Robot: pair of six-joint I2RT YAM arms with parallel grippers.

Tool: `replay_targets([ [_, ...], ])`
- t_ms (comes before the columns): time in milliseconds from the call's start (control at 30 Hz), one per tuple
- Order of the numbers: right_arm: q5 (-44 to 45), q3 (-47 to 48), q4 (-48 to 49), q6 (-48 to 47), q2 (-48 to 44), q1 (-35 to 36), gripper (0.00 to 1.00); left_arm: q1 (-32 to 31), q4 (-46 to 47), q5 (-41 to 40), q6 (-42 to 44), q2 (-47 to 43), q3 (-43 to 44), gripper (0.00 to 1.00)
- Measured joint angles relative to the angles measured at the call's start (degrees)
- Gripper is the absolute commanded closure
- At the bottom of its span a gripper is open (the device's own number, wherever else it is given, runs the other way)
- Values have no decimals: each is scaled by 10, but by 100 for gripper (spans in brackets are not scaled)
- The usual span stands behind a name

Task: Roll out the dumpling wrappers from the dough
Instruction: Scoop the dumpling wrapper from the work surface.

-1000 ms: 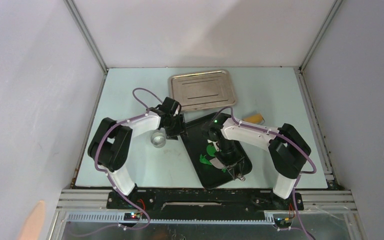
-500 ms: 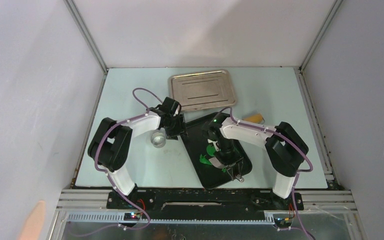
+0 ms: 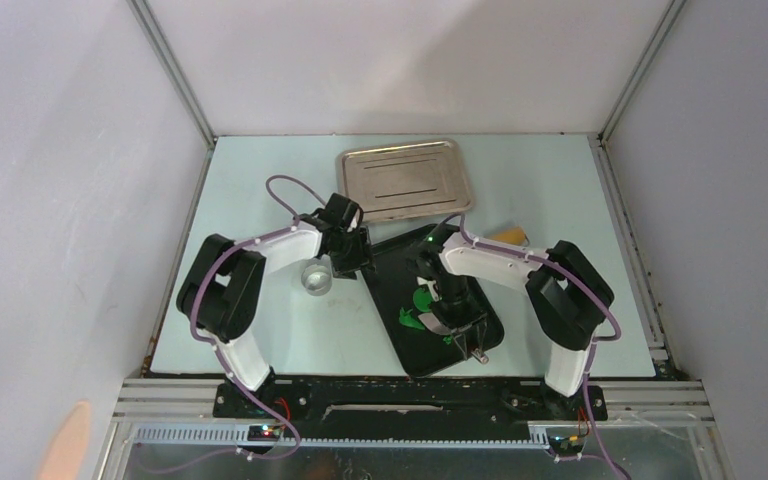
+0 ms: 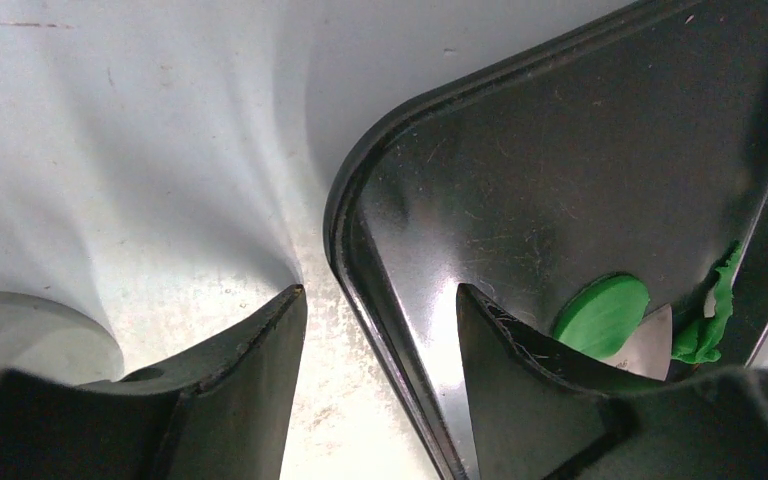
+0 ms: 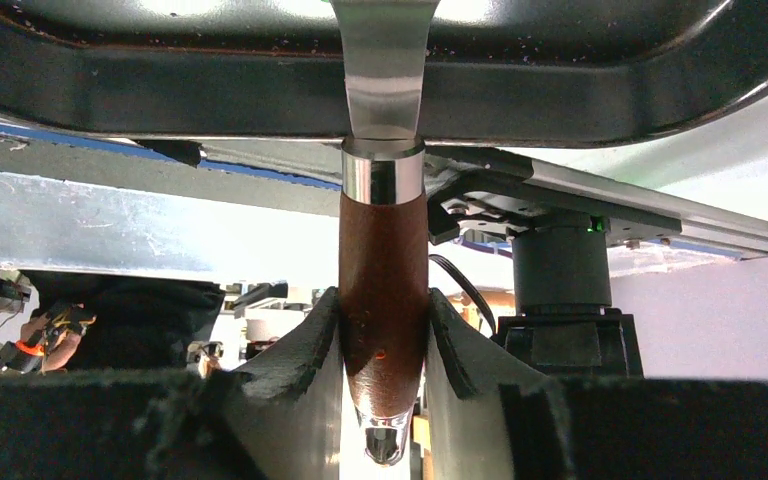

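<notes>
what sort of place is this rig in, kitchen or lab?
Likely a lab test cell, not a kitchen: bare white panel walls, two arms bolted to a table, putty-like green dough on a black tray.

I can read no writing, label, brand, number or sign in any of my three views here.

Bright, even light from above fills the overhead view, which is sharp throughout; the arms (image 3: 280,245) cast only soft, faint shadows on the pale worktop (image 3: 260,180). At the left wrist, the black tray (image 4: 560,150) carries streaky white reflections, and the left hand (image 4: 378,290) looms dark and soft-edged. At the right wrist, glare whitens the metal collar (image 5: 383,170) above the wooden handle (image 5: 383,270); the foreground blurs.
</notes>
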Motion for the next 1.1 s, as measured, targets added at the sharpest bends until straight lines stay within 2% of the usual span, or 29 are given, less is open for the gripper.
replay_targets([
  [600, 9, 47, 16, 2, 35, 35, 100, 0, -3, 4, 4, 15, 16, 39],
  [1100, 29, 43, -1, 3, -3, 31, 100, 0, -5, 4, 5, 15, 17, 39],
])
